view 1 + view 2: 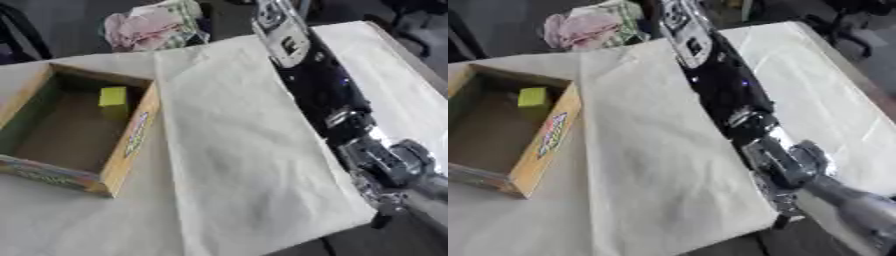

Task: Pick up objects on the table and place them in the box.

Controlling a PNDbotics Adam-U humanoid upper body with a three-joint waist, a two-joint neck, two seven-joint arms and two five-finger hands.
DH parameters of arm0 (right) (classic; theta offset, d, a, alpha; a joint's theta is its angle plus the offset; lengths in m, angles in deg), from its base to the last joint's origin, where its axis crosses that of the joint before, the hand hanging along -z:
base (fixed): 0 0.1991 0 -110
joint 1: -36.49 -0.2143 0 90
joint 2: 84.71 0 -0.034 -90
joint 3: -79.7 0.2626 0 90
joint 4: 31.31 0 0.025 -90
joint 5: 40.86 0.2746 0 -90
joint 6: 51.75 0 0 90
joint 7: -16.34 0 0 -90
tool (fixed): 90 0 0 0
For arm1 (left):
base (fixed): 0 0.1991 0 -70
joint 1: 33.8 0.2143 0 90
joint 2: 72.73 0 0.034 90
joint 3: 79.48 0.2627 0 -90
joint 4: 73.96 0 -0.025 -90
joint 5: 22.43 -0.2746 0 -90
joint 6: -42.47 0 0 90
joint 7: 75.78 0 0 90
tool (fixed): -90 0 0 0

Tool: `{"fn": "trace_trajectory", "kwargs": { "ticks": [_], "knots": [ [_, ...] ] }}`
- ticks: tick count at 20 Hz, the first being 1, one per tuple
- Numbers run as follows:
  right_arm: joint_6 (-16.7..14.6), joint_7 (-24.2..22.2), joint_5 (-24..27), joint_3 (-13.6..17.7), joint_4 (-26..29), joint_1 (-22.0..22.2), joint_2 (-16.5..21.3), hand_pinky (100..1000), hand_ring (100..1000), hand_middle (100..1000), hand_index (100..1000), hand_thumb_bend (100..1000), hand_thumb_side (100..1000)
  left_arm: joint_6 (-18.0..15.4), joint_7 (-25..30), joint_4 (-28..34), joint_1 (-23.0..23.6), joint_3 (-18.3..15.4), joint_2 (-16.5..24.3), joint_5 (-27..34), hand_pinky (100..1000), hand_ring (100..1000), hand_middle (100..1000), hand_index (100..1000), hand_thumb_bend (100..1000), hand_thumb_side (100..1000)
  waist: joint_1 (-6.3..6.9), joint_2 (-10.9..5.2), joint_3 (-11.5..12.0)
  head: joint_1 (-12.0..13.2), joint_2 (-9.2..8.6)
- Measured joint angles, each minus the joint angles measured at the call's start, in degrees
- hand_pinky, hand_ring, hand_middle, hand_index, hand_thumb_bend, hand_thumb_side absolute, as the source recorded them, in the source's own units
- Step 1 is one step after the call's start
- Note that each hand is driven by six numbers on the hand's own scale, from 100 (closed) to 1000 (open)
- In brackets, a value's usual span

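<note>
An open cardboard box [133, 134] with a printed side stands at the table's left. A small yellow-green block [113, 97] sits inside it near the far wall. My right arm [328, 92], black with silver joints, lies stretched across the table to the right of the box, from the lower right up to the far edge. Its silvery far end, the right hand [682, 31], is blurred and reaches past the far edge. It is well apart from the box, with nothing seen in it. My left hand shows in neither view.
White paper [236, 150] covers the table, with a fold running from the far edge to the near edge. A pink and green bundle of cloth [153, 25] lies beyond the far edge. The table's near corner is at the lower right [367, 220].
</note>
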Motion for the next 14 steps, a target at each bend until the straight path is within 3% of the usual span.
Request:
{"fn": "trace_trajectory", "kwargs": {
  "ticks": [3, 6, 10, 14],
  "knots": [
    [0.64, 0.93, 10.93, 0.48, 7.78, 4.36, 2.56, 699, 730, 800, 894, 100, 560, -0.6, -1.56, 2.08, 1.84, -1.07, 0.05, -2.84, 527, 730, 731, 791, 494, 826, 0.11, 0.39, -1.84, 4.26, -0.12],
    [0.57, 2.01, 17.12, 1.29, 14.74, 8.67, 3.02, 703, 735, 802, 894, 100, 563, -1.19, -3.13, 4.56, 3.6, -2.06, 0.05, -6.22, 531, 735, 736, 793, 495, 822, -0.52, 0.87, -3.68, 8.64, -0.2],
    [0.64, 3.66, 20.48, 2.65, 21.52, 12.89, 3.02, 703, 735, 799, 891, 100, 552, -1.49, -4.49, 7.54, 5.36, -2.67, 0.02, -10.85, 535, 736, 738, 794, 491, 816, -0.73, 1.16, -4.62, 11.94, 0.59],
    [0.85, 5.32, 20.93, 4.1, 25.69, 16.23, 3.01, 700, 732, 788, 889, 100, 552, -1.7, -5.61, 9.39, 6.97, -2.84, -0.1, -13.21, 530, 732, 735, 791, 483, 813, -0.71, 1.16, -5.91, 12.89, 1.76]
  ]
}}
